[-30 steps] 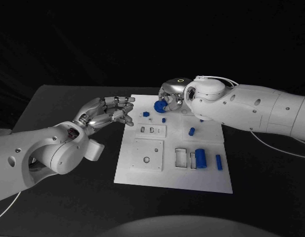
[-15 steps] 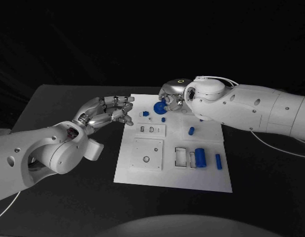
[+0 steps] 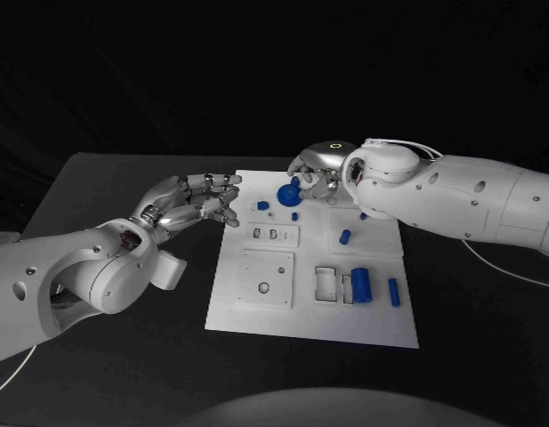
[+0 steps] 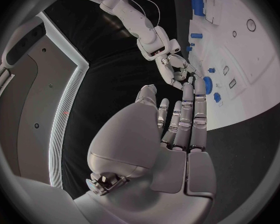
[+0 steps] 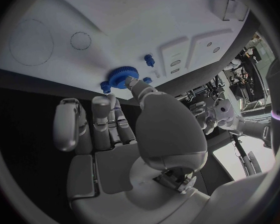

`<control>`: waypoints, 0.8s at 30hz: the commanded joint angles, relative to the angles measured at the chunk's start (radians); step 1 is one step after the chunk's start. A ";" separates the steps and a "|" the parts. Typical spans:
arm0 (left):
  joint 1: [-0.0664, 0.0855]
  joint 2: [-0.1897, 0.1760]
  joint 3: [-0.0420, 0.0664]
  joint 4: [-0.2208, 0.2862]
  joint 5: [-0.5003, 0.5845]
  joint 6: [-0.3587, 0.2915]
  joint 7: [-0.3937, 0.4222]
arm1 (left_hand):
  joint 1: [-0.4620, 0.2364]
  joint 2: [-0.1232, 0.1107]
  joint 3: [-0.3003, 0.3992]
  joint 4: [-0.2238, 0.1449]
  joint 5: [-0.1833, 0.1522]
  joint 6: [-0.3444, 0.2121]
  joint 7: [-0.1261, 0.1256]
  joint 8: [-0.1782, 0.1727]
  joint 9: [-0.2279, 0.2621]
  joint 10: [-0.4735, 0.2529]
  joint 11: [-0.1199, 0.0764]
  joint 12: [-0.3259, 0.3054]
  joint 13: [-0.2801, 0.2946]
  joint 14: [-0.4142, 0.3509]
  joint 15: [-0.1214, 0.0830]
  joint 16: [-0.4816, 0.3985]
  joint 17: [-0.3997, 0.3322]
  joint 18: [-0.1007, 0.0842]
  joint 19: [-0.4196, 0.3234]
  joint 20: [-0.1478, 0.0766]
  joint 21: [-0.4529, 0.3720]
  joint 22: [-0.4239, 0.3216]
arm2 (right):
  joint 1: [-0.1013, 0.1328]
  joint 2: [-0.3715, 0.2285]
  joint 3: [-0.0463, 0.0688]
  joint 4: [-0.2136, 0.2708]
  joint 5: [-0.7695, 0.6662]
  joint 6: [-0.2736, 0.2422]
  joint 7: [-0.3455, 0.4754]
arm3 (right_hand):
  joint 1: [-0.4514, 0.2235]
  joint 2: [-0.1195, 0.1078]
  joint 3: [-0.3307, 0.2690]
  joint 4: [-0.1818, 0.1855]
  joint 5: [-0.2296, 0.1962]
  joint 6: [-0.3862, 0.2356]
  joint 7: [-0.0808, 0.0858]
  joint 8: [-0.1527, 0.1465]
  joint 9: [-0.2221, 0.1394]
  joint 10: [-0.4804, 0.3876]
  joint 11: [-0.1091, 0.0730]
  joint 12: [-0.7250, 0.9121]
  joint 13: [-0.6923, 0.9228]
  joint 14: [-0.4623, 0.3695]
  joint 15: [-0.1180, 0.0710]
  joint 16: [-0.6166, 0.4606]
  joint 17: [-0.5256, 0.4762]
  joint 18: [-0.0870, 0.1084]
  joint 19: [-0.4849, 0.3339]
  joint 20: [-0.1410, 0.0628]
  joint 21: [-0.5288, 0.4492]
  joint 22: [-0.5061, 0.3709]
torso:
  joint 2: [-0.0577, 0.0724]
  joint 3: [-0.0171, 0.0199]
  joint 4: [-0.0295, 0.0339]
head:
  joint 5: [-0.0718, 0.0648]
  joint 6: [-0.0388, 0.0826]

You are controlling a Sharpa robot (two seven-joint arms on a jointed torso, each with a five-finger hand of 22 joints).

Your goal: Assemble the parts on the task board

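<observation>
Though near: pegs (image 3: 262, 205) beside gear (image 3: 288, 191)

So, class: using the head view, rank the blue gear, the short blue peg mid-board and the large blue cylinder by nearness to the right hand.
1. Blue gear, at the right hand, board's far end.
2. Short blue peg, mid-board.
3. Large blue cylinder, near end.

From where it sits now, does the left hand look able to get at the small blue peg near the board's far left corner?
Probably yes. The left hand is open at the task board's left edge, with the small blue peg just beyond its fingertips and nothing between. The right hand works the blue gear close by, so crowding is possible.
</observation>
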 commanded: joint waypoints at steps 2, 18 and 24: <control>0.000 -0.003 0.000 0.005 -0.004 0.012 0.006 | 0.008 0.005 0.000 0.000 0.005 0.001 0.004 0.003 0.001 -0.005 0.004 0.001 -0.001 -0.009 0.001 0.006 -0.001 0.006 -0.008 0.001 -0.005 -0.001 | 0.016 -0.075 0.000 0.066 0.044 -0.134 0.088 | -0.003 0.014 -0.014 0.015 -0.042 0.042 0.004 0.014 -0.007 0.076 -0.015 0.000 -0.021 0.001 -0.006 -0.007 -0.016 0.005 0.001 -0.002 -0.006 0.175 | 0.001 -0.0004 0.0012 | 0.003 0.000; -0.004 0.008 0.000 -0.006 -0.004 0.016 0.005 | 0.008 0.005 0.000 0.000 0.005 0.001 0.004 0.004 0.001 -0.005 0.004 0.002 -0.001 -0.009 0.001 0.006 -0.001 0.006 -0.008 0.002 -0.005 -0.001 | 0.054 -0.386 -0.006 0.201 0.383 -0.275 0.320 | 0.043 0.027 -0.114 0.103 -0.158 0.070 -0.053 0.016 0.054 0.944 -0.069 0.603 0.605 0.372 -0.037 0.301 0.786 -0.024 0.076 -0.035 0.100 0.214 | 0.002 0.0020 -0.0138 | 0.002 0.000; -0.009 0.013 0.000 -0.011 -0.004 0.020 0.007 | 0.008 0.005 0.000 0.000 0.005 0.001 0.004 0.004 0.001 -0.005 0.004 0.002 -0.001 -0.010 0.001 0.006 -0.002 0.006 -0.009 0.002 -0.005 -0.001 | 0.017 -0.431 -0.008 0.187 0.509 -0.307 0.426 | 0.079 0.033 -0.159 0.146 -0.110 0.009 -0.072 0.086 0.260 0.944 -0.075 0.603 0.605 0.374 -0.043 0.302 0.789 -0.054 0.177 -0.042 0.216 0.253 | -0.002 0.0065 -0.0151 | 0.004 -0.002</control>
